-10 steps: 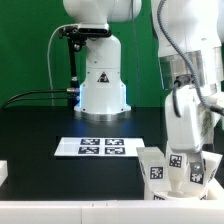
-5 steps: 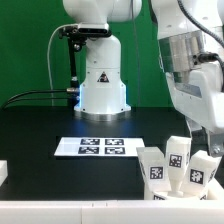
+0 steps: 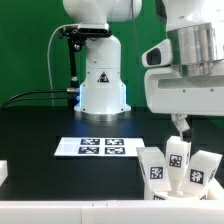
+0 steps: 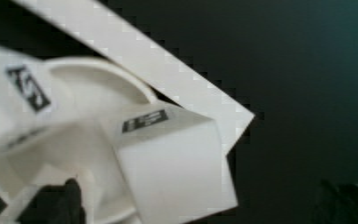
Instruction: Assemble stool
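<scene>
While the exterior view shows the white robot arm's two-finger gripper [image 3: 181, 126] raised with its jaws spread wide and nothing between them, the white plastic stool [image 3: 177, 168] sits just below it, at the black table's [image 3: 40, 125] near edge toward the exterior view's right. Three chunky, blocky legs with black-and-white square tags stand upright there, one directly under the gripper. Bare matte black tabletop stretches away from the gripper toward the flat white marker board [image 3: 100, 146], which lies well apart.

Seen from the wrist, a smooth white tagged leg [image 4: 167, 165] stands against the round, rimmed seat disc [image 4: 51, 110], beside a straight white edge; dark open table lies beyond it.
</scene>
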